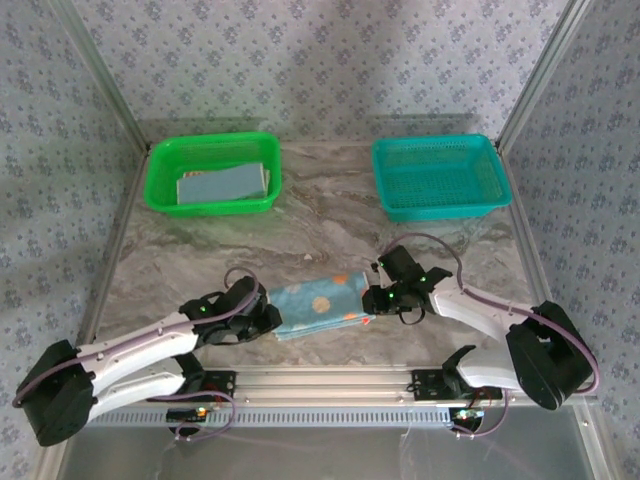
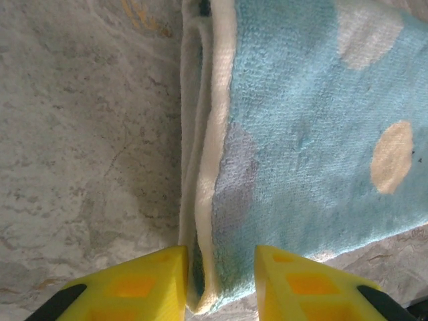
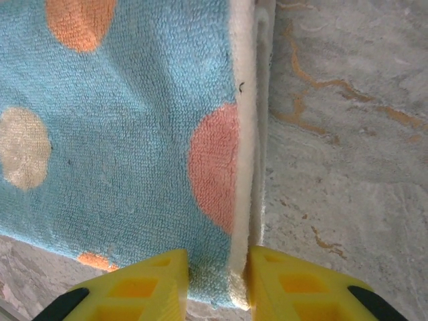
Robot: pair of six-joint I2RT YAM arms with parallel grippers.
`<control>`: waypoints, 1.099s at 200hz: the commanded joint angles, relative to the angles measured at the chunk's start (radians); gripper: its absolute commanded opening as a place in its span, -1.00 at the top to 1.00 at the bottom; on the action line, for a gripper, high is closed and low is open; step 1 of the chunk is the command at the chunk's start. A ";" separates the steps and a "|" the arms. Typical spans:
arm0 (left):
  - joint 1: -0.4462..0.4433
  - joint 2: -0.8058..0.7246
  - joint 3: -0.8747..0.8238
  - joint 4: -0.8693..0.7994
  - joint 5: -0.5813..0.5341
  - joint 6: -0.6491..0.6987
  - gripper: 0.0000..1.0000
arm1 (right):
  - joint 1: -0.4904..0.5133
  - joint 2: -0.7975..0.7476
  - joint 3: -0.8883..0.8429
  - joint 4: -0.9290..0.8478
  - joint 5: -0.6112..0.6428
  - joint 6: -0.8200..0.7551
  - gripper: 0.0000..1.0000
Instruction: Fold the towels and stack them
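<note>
Plainly, the towel [image 1: 320, 300], the spotted one, lies folded on the table [image 1: 330, 225] near its front edge, between the two arms. The left gripper [image 2: 221, 257] straddles a corner of its left hem, jaws narrow. The right gripper [image 3: 217, 261] does likewise at the right hem. Whether either has actually clamped the cloth I cannot tell. A pinch that catches only the upper layer would probably open the fold on lifting, and uneven pulls from the two ends could skew it.
</note>
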 commanded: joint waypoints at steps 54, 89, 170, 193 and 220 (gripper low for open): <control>0.006 -0.013 0.054 -0.063 0.018 0.014 0.92 | -0.006 -0.039 0.022 -0.047 0.025 -0.007 0.79; 0.005 -0.075 0.080 -0.135 0.014 -0.002 1.00 | -0.007 -0.061 0.023 -0.068 0.029 -0.007 0.88; -0.048 -0.058 0.061 -0.167 0.065 -0.062 1.00 | -0.018 -0.051 0.024 -0.093 0.030 -0.011 0.86; -0.050 -0.025 0.042 -0.139 0.076 -0.062 1.00 | -0.019 -0.046 0.020 -0.095 0.033 -0.012 0.86; -0.057 0.044 0.018 -0.081 0.115 -0.063 1.00 | -0.019 -0.006 0.024 -0.097 0.038 -0.019 0.83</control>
